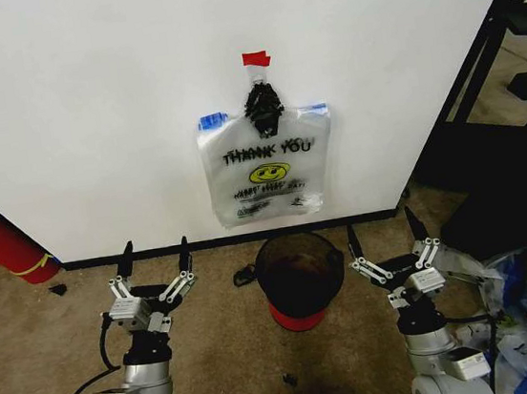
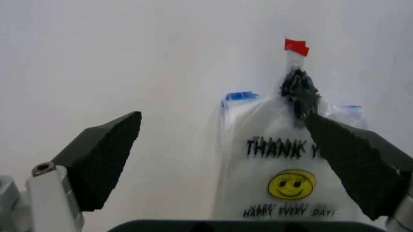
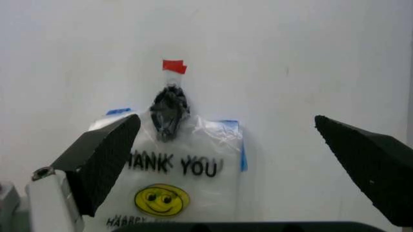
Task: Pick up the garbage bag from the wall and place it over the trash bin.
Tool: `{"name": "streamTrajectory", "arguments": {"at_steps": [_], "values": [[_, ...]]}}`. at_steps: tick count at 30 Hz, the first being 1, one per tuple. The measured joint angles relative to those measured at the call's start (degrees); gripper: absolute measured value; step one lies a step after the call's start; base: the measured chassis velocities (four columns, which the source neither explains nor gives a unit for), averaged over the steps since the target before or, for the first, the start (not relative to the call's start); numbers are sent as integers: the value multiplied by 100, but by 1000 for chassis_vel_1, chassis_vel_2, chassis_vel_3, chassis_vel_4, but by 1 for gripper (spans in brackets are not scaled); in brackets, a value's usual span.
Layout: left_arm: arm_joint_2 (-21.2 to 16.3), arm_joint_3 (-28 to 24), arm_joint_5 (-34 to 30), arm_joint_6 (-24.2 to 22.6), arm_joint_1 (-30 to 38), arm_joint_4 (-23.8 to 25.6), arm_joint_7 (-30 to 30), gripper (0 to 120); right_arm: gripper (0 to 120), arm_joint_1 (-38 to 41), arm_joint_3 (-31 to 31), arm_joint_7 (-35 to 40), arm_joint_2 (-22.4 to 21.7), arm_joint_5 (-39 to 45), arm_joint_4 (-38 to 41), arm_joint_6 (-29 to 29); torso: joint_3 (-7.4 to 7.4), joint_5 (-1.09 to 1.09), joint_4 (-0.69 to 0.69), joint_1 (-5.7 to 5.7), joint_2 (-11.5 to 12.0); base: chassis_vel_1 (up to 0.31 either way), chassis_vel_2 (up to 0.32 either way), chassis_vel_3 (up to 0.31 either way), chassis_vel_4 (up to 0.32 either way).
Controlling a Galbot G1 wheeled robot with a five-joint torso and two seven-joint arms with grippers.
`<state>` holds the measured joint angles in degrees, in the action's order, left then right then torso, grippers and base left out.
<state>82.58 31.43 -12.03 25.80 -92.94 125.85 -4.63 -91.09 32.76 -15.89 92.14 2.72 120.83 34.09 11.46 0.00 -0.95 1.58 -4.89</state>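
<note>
So this was right at the start, nothing grabbed yet. The garbage bag (image 1: 268,169) hung flat on the wall (image 1: 88,103) from a black knotted clump (image 1: 263,103) under a bit of red tape (image 1: 255,59), up and ahead of both claws. The left claw (image 1: 155,253) and right claw (image 1: 383,225) were both released, fingers spread wide and holding nothing, raised well off the floor, with the trash bin (image 1: 300,277) sitting on the carpet between them, directly under the bag. I'd say the reach-for-the-bag step was in hand. The next move probably called for raising a claw to the bag's top edge near the handles and pinching that thin crinkly plastic without tearing it.
</note>
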Motion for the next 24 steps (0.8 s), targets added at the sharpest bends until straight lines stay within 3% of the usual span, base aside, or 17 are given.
{"name": "streamTrajectory", "arguments": {"at_steps": [16,24], "values": [[-177,0,59,-51,-90,248,-14,100,100,-167,-16,25,0,-8,243,-34,0,0,0,-1,0,0,0,0,0],[-353,-36,-30,-241,-122,419,-30,100,100,-258,19,54,0,169,664,-390,0,-1,0,-1,0,0,0,0,0]]}}
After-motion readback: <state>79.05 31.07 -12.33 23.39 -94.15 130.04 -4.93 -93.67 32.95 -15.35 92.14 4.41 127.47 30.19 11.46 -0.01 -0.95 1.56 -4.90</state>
